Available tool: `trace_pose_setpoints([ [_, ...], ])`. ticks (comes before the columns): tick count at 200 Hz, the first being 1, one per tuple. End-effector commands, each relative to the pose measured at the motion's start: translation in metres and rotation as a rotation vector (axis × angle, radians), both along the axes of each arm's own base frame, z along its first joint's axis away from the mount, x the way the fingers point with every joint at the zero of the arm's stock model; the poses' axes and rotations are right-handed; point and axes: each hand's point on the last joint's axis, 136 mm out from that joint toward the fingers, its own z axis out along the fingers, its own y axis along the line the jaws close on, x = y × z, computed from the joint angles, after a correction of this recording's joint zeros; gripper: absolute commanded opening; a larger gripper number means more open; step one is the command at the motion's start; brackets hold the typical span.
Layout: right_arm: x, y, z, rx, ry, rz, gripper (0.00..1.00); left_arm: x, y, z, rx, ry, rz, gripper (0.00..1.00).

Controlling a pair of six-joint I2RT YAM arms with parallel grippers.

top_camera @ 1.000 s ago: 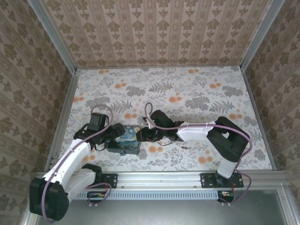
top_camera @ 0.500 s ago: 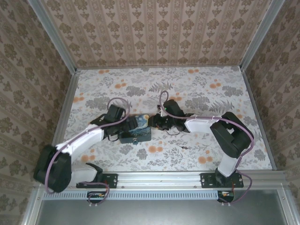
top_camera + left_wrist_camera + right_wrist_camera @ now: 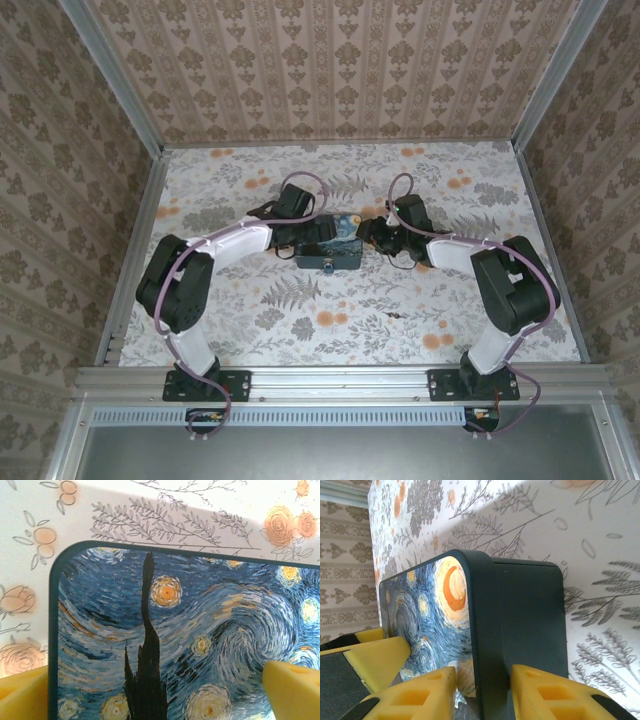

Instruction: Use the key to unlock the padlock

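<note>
I record the left tool [image 3: 155,680] spread wide above the lid of the painted box [image 3: 330,256]. The right tool [image 3: 485,680] is clamped across its rim, over the desk [image 3: 420,310].

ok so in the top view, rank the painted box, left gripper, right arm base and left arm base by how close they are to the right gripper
From the right gripper:
1. painted box, mid-table, its edge between the gripper's fingers.
2. left gripper, on the far side of the box, to the left.
3. right arm base, at the near edge, right side.
4. left arm base, at the near edge, left side.
</note>
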Motion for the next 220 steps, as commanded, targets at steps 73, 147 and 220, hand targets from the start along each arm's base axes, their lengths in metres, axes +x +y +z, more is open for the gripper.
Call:
trace_pose_setpoints([
  [73,0.000,-0.033,0.010,0.001,-0.023,-0.043,0.67,0.005,-0.019,0.010,-0.062,-0.037,-0.033,1.00],
  [147,-0.068,-0.079,0.008,-0.160,0.016,0.027,0.69,0.020,0.030,0.045,0.031,-0.154,0.028,1.00],
  [220,-0.146,-0.093,-0.039,-0.280,0.151,0.133,0.64,-0.002,0.050,0.047,0.058,-0.149,0.107,1.00],
])
